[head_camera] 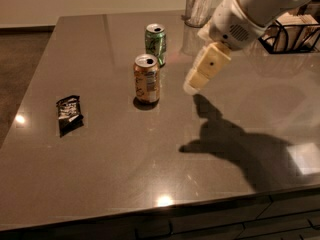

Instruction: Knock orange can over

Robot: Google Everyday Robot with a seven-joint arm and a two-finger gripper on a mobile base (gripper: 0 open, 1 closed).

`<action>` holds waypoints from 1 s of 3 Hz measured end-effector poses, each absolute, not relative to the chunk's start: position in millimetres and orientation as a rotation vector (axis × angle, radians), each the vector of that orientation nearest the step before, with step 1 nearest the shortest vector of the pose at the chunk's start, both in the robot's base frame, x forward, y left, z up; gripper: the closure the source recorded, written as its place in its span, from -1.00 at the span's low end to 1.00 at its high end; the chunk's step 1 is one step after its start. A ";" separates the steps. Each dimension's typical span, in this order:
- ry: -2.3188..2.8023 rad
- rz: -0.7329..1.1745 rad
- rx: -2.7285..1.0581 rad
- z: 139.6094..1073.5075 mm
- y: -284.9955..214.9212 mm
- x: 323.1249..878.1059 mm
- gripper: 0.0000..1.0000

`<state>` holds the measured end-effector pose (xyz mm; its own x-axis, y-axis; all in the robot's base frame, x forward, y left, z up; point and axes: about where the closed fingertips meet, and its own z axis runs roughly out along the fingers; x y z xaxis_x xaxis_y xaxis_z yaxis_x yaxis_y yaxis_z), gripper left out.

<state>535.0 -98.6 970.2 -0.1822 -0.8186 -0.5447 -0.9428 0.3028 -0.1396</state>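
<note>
The orange can (147, 79) stands upright near the middle of the brown table (125, 154), with an orange-tan body, pale markings and a silver top. A green can (156, 43) of the same size stands upright just behind it. My gripper (192, 86) hangs from the white arm that comes in from the upper right. It is above the table, a short way to the right of the orange can and apart from it.
A black snack packet (69, 113) lies at the left of the table. A clear glass holder (198, 5) stands at the back edge. A black wire basket (295, 34) sits at the back right. The arm's shadow falls on the front right.
</note>
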 end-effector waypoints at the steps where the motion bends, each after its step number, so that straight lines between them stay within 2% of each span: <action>1: 2.010 0.331 -1.515 961.4 -65.6 563.4 -1.00; 3: 1.981 0.414 -1.546 934.1 -14.5 583.3 -1.00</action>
